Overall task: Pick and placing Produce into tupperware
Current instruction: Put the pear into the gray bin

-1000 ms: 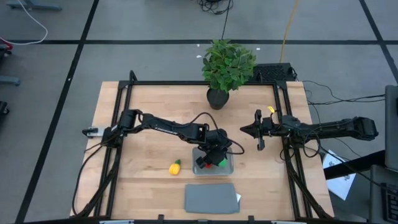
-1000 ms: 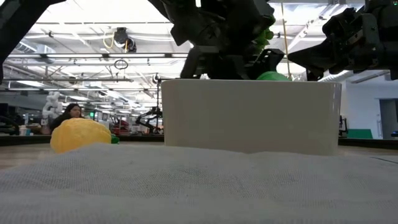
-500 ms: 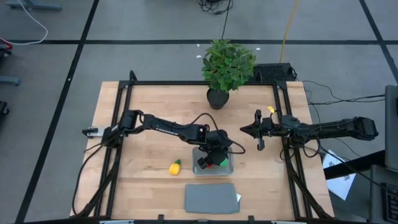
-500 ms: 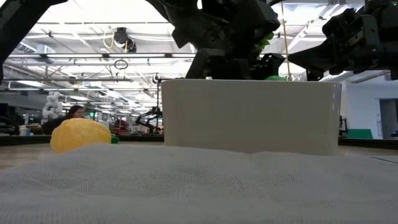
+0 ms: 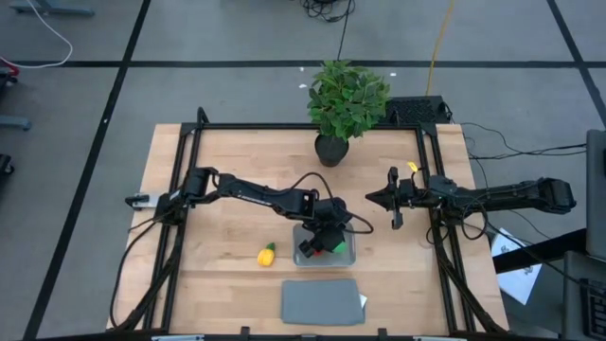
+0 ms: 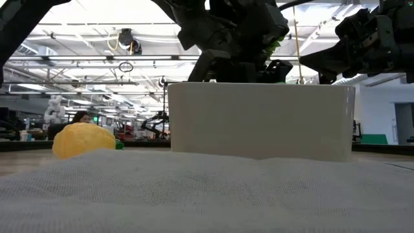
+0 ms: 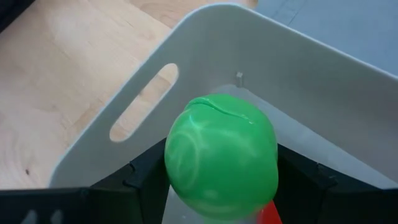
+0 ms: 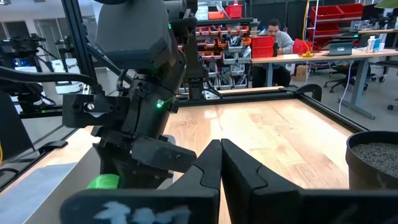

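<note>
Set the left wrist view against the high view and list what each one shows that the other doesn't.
Only the left wrist view shows the slot-shaped handle cutout in the container's wall and the left gripper's dark fingers closed on the round green toy produce piece.

Only the high view shows the yellow toy piece with a green tip lying on the wooden table, the whole of the flat grey rectangular cloth, the leafy potted plant and the waiting right gripper.

Both show the opaque grey plastic container with red and green inside.
</note>
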### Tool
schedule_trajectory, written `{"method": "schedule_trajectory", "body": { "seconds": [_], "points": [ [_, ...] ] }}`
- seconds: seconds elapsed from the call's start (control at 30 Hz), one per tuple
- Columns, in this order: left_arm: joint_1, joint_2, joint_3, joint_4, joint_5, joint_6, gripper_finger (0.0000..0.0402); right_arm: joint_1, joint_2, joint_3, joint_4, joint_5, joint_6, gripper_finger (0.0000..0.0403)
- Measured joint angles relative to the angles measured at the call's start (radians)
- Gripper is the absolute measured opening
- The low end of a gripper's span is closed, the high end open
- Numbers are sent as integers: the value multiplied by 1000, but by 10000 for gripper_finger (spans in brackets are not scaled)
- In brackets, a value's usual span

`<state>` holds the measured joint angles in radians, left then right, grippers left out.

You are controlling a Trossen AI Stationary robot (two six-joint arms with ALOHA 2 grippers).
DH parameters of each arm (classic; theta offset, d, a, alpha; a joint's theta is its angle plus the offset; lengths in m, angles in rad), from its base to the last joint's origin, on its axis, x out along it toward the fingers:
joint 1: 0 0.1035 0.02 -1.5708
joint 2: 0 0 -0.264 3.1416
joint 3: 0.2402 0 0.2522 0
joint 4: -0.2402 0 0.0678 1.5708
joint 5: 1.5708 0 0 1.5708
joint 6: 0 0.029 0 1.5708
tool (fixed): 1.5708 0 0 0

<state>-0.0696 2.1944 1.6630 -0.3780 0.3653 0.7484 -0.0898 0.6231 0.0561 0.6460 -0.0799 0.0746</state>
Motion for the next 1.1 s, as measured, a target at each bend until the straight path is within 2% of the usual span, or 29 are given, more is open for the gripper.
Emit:
{"method": "schedule_trajectory", "body": {
  "seconds": [0.3, 0.6, 1.1],
  "points": [
    [4, 0, 0, 0, 5, -20, 230, 0, 0, 0, 0, 0, 0, 0],
    [17, 0, 0, 0, 54, -52, 230, 0, 0, 0, 0, 0, 0, 0],
    [18, 21, 1, 15, 56, -82, 230, 0, 0, 0, 0, 0, 10, 0]
  ]
}}
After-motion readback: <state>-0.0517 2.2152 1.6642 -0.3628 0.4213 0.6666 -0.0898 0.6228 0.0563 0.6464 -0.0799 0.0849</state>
